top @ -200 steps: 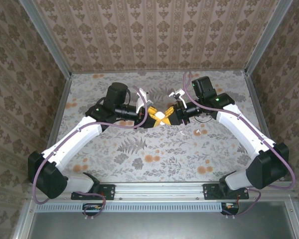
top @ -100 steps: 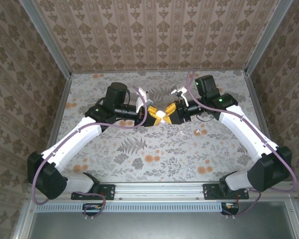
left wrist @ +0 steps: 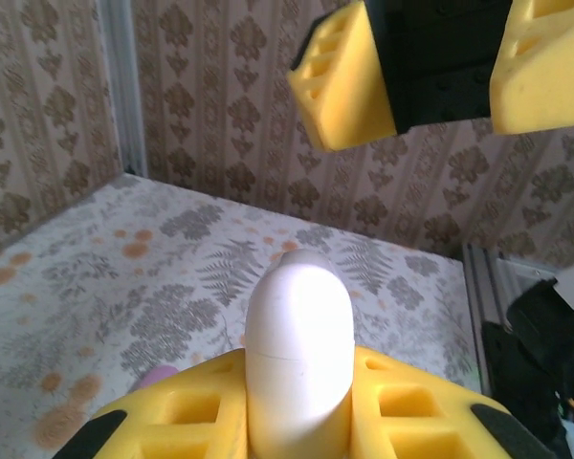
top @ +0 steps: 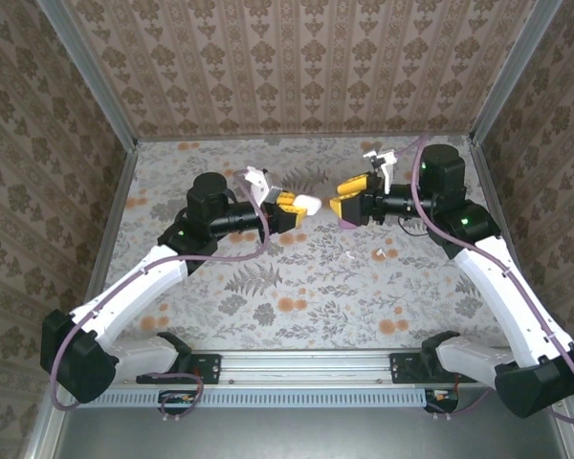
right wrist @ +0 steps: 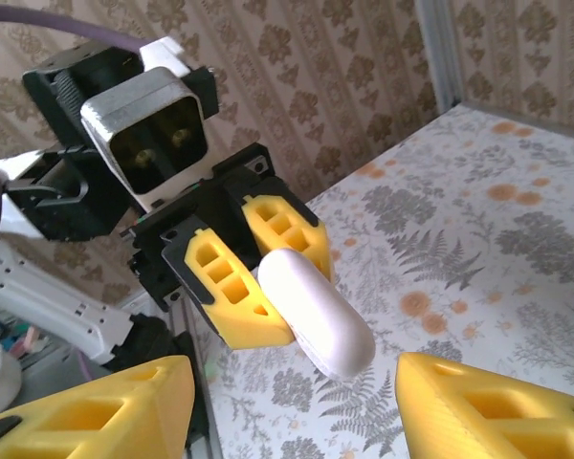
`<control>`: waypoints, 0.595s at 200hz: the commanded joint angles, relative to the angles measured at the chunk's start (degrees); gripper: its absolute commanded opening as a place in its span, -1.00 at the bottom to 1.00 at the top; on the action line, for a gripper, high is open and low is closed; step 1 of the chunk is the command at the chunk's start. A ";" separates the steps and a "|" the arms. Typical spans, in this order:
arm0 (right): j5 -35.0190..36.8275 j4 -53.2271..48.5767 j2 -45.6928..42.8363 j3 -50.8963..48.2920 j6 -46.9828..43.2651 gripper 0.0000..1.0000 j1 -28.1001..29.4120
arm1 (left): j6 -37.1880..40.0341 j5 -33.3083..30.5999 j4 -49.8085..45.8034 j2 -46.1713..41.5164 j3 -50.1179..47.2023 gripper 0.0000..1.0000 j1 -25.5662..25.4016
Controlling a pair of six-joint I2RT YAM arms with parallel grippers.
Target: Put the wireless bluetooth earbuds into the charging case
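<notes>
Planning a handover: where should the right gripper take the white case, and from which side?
Probably the free rounded end of the case, which sticks out past the left gripper toward the open right gripper. Come straight in end-on from the right, closing across its width; the other half is buried in the left grip.
</notes>
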 commanded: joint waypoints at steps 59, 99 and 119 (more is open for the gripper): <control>3.74 6.07 0.77 -1.55 15.32 0.14 -0.16 | -3.93 -7.05 13.92 -1.06 -2.06 -0.59 -2.73; 1.54 8.10 1.67 -2.14 17.67 0.13 0.43 | -5.31 -11.36 20.12 -0.76 -4.52 -0.58 -4.56; 0.03 8.50 2.10 -2.15 17.57 0.15 0.91 | -5.89 -12.42 21.82 -0.54 -5.08 -0.58 -5.21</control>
